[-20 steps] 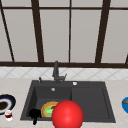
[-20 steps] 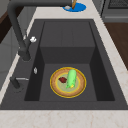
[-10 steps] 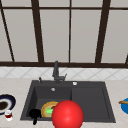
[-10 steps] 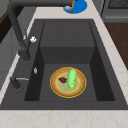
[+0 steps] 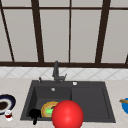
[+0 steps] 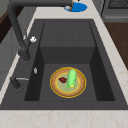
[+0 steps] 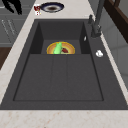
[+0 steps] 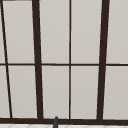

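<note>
left hand [image 5: 35,114] fingers unclear | beside round yellow plate [image 5: 47,108] | glossy red ball [image 5: 67,114]

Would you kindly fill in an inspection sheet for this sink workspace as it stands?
Surface: pale counter around a dark sink with a drainer half.
Job's things: yellow plate in the basin, with a green piece and a small dark red piece on it.
Clutter: dark bowl and small red-and-white cup on the counter's left; blue dish on its right; red ball in the foreground.
Hands: a black hand at the sink's front left edge, holding nothing.
Cables: nothing seen.
Surroundings: faucet, tiled strip, dark-framed window.
</note>
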Available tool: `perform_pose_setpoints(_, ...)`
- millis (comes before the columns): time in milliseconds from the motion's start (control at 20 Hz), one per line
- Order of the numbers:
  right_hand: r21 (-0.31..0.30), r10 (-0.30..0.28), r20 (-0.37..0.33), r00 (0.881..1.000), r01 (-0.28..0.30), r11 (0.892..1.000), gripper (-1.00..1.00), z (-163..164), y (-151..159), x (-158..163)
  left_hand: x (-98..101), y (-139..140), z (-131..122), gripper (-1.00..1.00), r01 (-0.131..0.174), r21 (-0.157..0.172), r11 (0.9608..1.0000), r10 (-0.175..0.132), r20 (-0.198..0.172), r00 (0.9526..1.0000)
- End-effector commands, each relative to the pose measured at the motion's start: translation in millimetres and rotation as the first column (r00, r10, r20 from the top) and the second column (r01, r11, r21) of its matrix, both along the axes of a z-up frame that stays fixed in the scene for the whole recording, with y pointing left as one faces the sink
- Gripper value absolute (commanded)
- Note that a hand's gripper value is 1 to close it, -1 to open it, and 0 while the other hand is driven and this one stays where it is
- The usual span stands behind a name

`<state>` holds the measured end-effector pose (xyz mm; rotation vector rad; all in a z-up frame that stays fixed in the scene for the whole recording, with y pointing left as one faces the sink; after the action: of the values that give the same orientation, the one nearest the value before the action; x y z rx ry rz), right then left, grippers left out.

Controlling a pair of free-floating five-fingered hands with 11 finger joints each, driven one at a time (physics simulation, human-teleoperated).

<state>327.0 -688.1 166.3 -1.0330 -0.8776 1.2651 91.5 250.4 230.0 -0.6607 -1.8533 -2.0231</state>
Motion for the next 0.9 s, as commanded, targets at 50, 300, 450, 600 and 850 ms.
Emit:
perform_pose_setpoints(50,-0.001,0.001,-0.023,1.0,-0.001,1.0,-1.0,23,1,4,0.0,0,0,0.0,0.0,0.0,1.0,0.0,0.0,1.0)
perform_pose_setpoints(300,0.003,0.003,-0.019,1.0,-0.003,1.0,-1.0,41,22,12,0.0,0,0,0.0,0.0,0.0,1.0,0.0,0.0,1.0)
perform_pose_setpoints(450,-0.022,-0.002,-0.017,1.0,0.002,1.0,-1.0,50,40,15,0.0,0,0,0.0,0.0,0.0,1.0,0.0,0.0,1.0)
perform_pose_setpoints(600,-0.036,-0.004,-0.022,1.0,0.003,0.999,-1.0,57,59,17,0.0,0,0,0.0,0.0,0.0,1.0,0.0,0.0,1.0)
perform_pose_setpoints(850,-0.043,-0.004,-0.024,1.0,0.003,0.999,-1.0,76,93,16,0.0,0,0,0.0,0.0,0.0,1.0,0.0,0.0,1.0)
